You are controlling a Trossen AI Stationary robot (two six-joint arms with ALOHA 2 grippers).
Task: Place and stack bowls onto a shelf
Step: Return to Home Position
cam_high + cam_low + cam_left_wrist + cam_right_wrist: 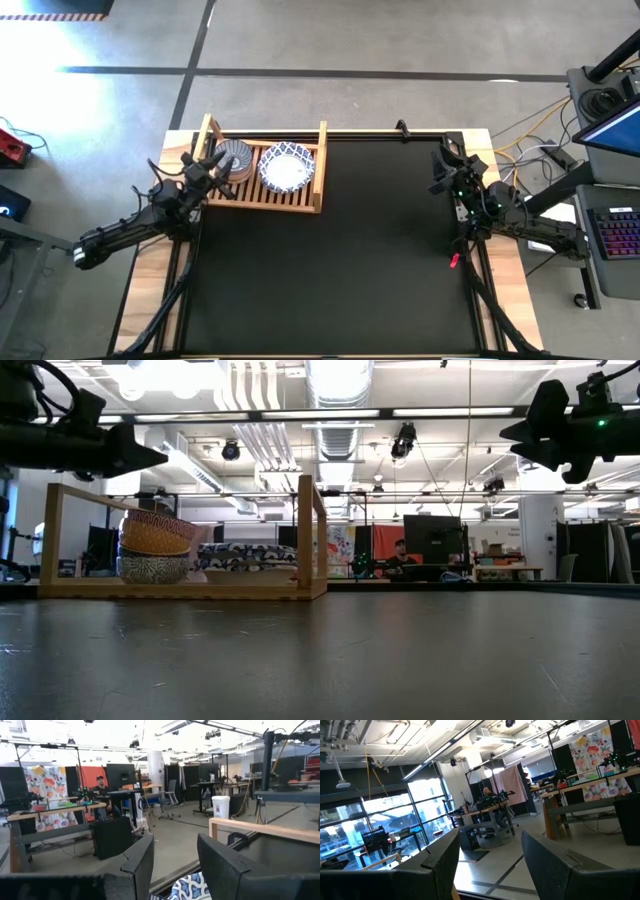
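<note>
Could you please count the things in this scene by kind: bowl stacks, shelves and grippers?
Bowl stacks: 2 (small bowls, white bowls)
Shelf: 1
Grippers: 2 (left gripper by the shelf, right gripper at the table's right edge, both open)
Total: 5

Small-bowl stack (233, 158) left of wide-bowl stack (288, 168), on shelf (270, 196)

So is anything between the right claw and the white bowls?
Only the shelf's end rail, right beside the white bowls. Nothing else visible lies between them and the right gripper.
</note>
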